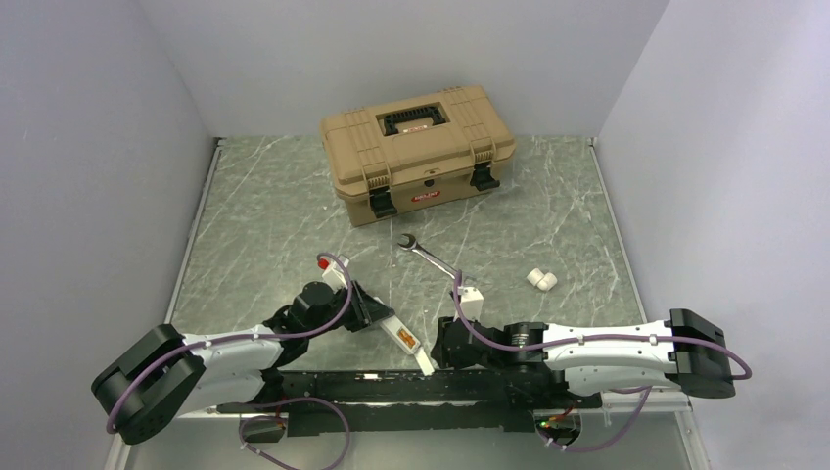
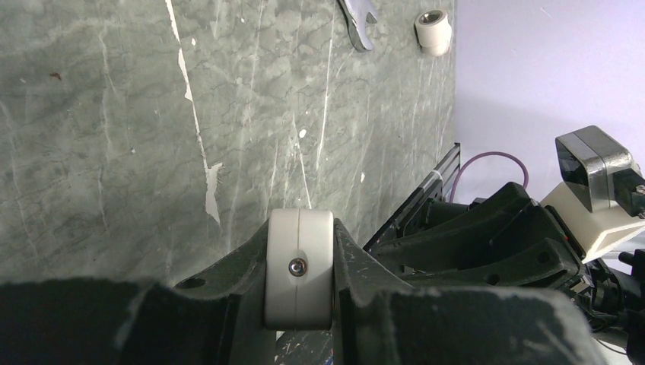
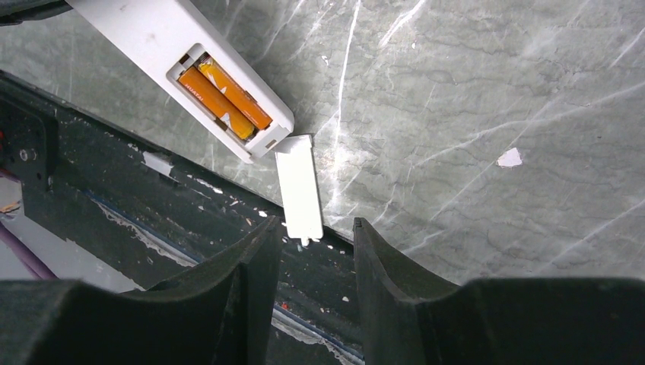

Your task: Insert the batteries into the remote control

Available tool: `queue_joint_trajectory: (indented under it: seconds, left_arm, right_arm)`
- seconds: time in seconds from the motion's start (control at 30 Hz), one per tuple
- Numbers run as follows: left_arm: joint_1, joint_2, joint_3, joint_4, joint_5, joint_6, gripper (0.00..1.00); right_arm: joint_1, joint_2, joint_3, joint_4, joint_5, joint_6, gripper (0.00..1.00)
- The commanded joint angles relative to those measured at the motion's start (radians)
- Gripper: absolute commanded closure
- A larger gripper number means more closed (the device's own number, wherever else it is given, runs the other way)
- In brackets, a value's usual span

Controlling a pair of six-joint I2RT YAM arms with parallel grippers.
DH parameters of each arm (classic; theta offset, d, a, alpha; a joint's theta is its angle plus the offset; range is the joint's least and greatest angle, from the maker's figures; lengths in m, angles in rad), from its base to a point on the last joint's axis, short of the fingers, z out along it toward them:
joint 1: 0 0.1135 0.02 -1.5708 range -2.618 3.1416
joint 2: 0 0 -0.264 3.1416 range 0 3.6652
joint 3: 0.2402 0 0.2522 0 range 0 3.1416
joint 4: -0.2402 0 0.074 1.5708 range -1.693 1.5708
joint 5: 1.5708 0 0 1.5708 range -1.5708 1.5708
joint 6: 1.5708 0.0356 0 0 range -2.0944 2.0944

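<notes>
The left gripper clamps the white remote control, with two orange batteries in its open recess. The right gripper stands half open and empty, the loose cover just before its fingertips.

Light: even, soft, thrown from above | Shadows: faint, cast short on the table | Focus: near fingers blurred in both wrist views, table veins rendered sharp

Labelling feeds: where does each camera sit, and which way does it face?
Top external: above and behind, looking down at the green marble table; left arm, right arm show.
Left wrist: looks past the left pincer, shut on the slim white remote control; right arm shows.
Right wrist: down between the open right pincer at orange batteries.
All share the remote control.
</notes>
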Motion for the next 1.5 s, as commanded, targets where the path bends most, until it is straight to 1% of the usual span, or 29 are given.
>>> queue_joint_trajectory:
  seconds: [0.0,0.1,0.33,0.47,0.63,0.9,1.03,1.47]
  left_arm:
    - [-0.007,-0.006,0.003,0.058,-0.01,-0.011,1.0]
    - [-0.006,-0.036,0.016,0.028,-0.016,-0.015,1.0]
    - [-0.007,-0.164,0.052,-0.102,-0.057,-0.008,1.0]
    - [-0.017,-0.202,0.05,-0.129,-0.063,-0.015,1.0]
    - [-0.034,-0.178,0.032,-0.09,-0.068,-0.033,1.0]
    - [-0.084,-0.088,0.031,-0.009,-0.084,-0.052,1.0]
    - [-0.09,-0.063,0.019,0.018,-0.095,-0.061,1.0]
    - [-0.09,-0.075,0.016,-0.025,-0.127,-0.046,1.0]
  right_arm:
    - [-0.002,-0.024,0.002,-0.001,0.029,0.013,0.58]
    - [-0.002,-0.029,0.001,-0.006,0.031,0.015,0.58]
    - [-0.002,-0.032,-0.002,-0.006,0.032,0.017,0.58]
    - [-0.003,-0.024,-0.001,0.003,0.029,0.015,0.58]
    - [-0.002,-0.012,0.002,0.005,0.027,0.012,0.57]
    - [-0.002,-0.025,-0.003,-0.001,0.028,0.02,0.57]
    - [-0.001,-0.023,-0.001,-0.007,0.028,0.02,0.57]
    - [-0.003,-0.023,-0.002,-0.009,0.027,0.02,0.57]
